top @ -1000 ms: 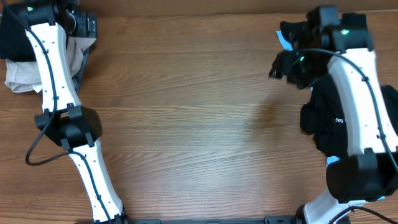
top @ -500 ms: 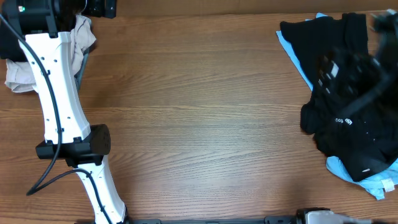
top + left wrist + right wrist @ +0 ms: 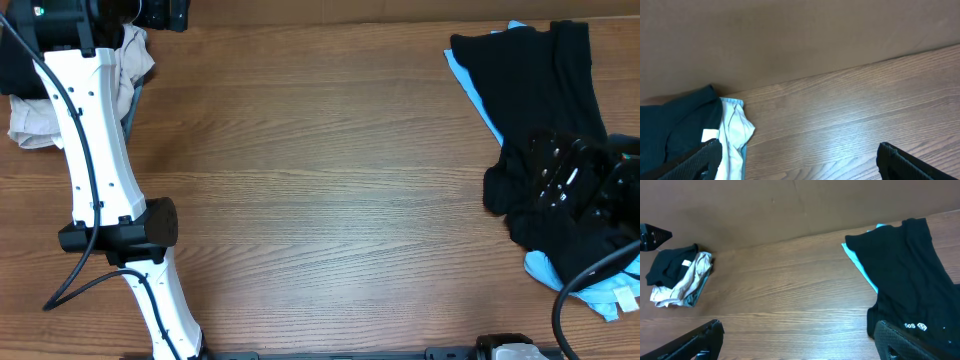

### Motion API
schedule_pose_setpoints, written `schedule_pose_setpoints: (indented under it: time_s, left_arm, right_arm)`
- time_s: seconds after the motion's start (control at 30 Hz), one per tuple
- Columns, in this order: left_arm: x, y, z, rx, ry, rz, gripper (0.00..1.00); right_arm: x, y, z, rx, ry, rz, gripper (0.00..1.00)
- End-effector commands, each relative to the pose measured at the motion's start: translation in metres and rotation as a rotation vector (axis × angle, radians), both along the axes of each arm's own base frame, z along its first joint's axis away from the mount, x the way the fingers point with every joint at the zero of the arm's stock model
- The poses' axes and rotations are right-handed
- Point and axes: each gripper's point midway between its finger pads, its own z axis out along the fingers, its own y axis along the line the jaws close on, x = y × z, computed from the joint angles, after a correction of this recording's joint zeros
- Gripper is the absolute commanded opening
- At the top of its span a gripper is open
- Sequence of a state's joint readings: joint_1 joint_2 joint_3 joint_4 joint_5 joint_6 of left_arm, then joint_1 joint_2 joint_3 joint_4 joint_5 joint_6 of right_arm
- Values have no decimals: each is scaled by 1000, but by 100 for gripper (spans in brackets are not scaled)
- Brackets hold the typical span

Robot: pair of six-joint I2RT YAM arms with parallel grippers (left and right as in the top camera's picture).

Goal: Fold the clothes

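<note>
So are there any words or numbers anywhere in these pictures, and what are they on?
White print on the black T-shirt: a few letters and a round logo, too small to read for sure.
White tag on the dark garment: no writing that I can make out.
Whitish tag on the light blue piece: too small to read.
Nothing else shows writing.

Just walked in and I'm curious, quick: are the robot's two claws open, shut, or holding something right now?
Left gripper: open, holding nothing.
Right gripper: open, holding nothing.
</note>
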State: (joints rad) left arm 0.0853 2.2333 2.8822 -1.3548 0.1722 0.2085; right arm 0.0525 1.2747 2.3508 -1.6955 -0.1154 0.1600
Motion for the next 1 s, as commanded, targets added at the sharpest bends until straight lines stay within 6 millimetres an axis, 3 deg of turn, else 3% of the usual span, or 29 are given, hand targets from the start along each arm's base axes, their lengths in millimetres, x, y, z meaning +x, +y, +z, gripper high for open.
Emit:
schedule_pose_setpoints:
  time_s: [0.0,0.2,0.37,0.43,0.67,0.83,0.97]
  left_arm:
    - [1,0,-2,-18,3,4,100]
    - [1,0,-2,-18,3,4,100]
    - [1,0,-2,-18,3,4,100]
    - [1,1,-2,-18,3,5,100]
    - [1,1,-2,-18,3,7,100]
    - [1,1,-2,-18,3,7,100]
    - [1,1,-2,-18,3,6,100]
  right_arm:
    - [7,-7,0,-23,-9,-38,100]
    - [31,-15,13,-39,-180,-86,100]
    - [48,-16,-8,-33,-296,-98,100]
    - [56,-16,-26,-27,-338,-98,100]
    - [68,-9,-122,-3,-460,-64,100]
    - [61,0,-187,20,-561,-15,100]
    - [50,1,-229,27,-625,-4,100]
